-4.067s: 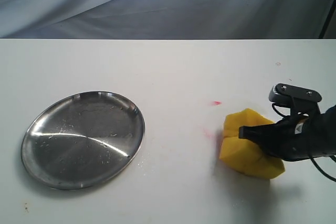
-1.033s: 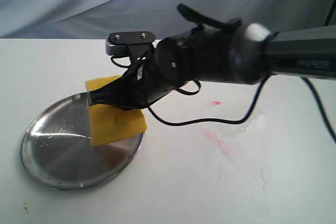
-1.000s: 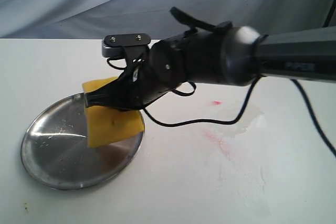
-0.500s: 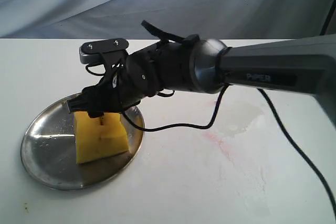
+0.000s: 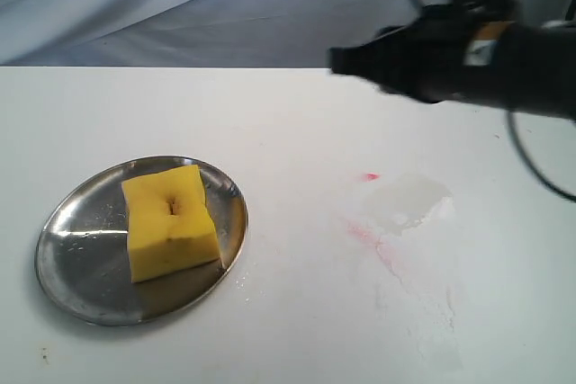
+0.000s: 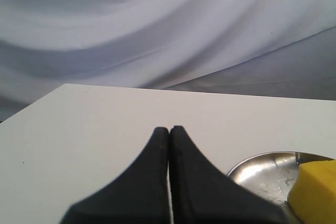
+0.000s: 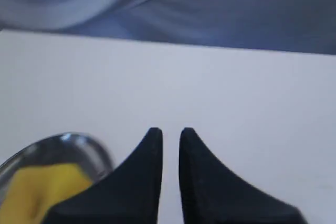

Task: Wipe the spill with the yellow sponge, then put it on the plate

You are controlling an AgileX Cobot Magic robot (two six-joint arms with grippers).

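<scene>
The right gripper [image 7: 170, 132] has left the sponge [image 5: 171, 220] on the plate [image 5: 76, 263] and pulled well away from it, fingers slightly apart, the left gripper [image 6: 169, 129] fingers pressed together; the task seems done, only retreat remains

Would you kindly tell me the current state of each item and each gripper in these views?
yellow sponge: lying flat on the plate, dented face up, free of both grippers.
plate: resting on the table, holding the yellow sponge.
wet smear: pale film with reddish streaks on the table, apart from the plate.
left gripper: shut, empty.
right gripper: slightly open, empty, raised above the table.
</scene>
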